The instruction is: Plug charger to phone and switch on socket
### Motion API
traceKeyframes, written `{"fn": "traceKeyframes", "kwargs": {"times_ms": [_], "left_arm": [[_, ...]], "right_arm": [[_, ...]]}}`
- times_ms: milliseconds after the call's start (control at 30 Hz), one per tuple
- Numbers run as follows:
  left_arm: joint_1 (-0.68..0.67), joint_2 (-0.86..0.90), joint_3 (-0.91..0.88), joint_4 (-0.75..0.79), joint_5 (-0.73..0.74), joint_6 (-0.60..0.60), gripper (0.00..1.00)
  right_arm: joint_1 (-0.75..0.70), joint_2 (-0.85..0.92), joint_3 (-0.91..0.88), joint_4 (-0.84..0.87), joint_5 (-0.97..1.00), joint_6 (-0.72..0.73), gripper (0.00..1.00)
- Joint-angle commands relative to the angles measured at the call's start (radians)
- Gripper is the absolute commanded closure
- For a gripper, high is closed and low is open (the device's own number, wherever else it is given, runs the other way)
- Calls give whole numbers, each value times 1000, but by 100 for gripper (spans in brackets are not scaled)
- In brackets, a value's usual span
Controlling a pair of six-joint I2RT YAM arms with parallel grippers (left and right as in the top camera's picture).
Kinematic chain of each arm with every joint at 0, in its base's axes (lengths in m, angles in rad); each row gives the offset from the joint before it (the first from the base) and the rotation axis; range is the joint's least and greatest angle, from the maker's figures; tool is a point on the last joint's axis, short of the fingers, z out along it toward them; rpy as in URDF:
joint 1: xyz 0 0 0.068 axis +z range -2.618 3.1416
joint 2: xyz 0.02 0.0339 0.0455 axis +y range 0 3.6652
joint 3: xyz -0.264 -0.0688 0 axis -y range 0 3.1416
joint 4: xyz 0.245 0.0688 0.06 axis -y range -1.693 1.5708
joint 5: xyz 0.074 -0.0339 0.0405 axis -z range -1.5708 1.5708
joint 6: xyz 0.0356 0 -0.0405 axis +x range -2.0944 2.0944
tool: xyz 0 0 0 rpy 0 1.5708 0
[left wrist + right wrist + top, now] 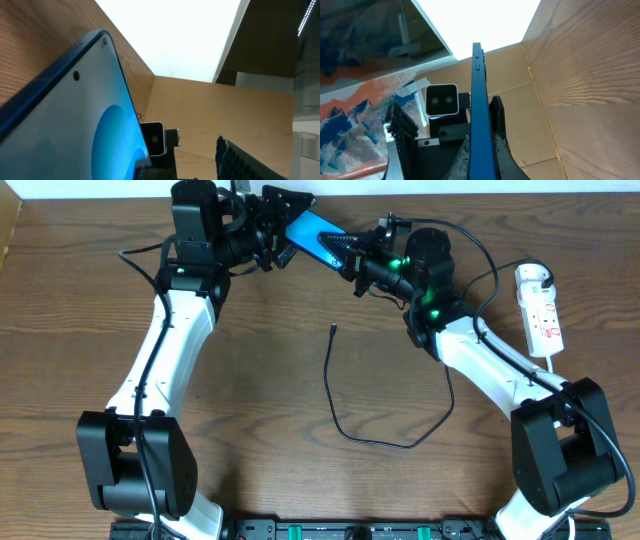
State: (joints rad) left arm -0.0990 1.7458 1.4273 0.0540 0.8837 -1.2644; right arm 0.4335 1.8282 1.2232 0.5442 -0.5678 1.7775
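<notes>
**Overhead view.** The slim black-framed phone [312, 232] with a bright blue screen is off the brown wooden table [250, 400]. It is aloft at the far centre, between the left gripper [272, 242] and the right gripper [358, 260]. The thin black charger cable [330, 395] lies loose near the middle of the table. Its small plug tip [333, 330] points to the far side, well apart from the phone. The narrow white power strip [541, 310] lies at the far right.

**Left wrist view.** The phone fills the left side. The left gripper's ridged finger [242, 160] stands clear of it — released, fingers spread.

**Right wrist view.** The phone shows edge-on. The right gripper's fingers [464, 161] press against both faces — clenched, grasping it.

**Handling, as judged.** The phone is stiff, light, glass-faced, slippery and fragile. It is best held by its long edges, with the port end left free. The cable is limp and light; it should be taken just behind the plug tip, or the tip will droop and miss the port.

**Containers.** None appears in any view.
</notes>
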Motion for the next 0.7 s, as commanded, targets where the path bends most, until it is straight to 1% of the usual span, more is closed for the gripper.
{"fn": "traceKeyframes", "kwargs": {"times_ms": [0, 100, 267, 333, 400, 467, 533, 667], "left_arm": [[-3, -19, 22, 29, 22, -52, 30], [-3, -19, 22, 31, 27, -83, 36], [-3, -19, 22, 31, 28, -151, 48], [-3, -19, 22, 31, 28, -155, 57], [-3, -19, 22, 31, 28, -155, 69], [-3, -19, 22, 31, 28, -155, 79], [-3, -19, 22, 31, 27, -155, 85], [-3, -19, 22, 31, 27, -155, 91]], "right_arm": [[20, 23, 13, -9, -6, 1, 99], [24, 23, 13, -11, -6, -11, 99], [26, 23, 13, -13, -7, -13, 99], [27, 23, 13, -13, -7, -13, 99], [27, 23, 13, -12, -7, -13, 99], [27, 23, 13, -10, -7, -13, 99], [27, 23, 13, -9, -6, -13, 99], [35, 23, 13, -9, -6, -13, 99]]}}
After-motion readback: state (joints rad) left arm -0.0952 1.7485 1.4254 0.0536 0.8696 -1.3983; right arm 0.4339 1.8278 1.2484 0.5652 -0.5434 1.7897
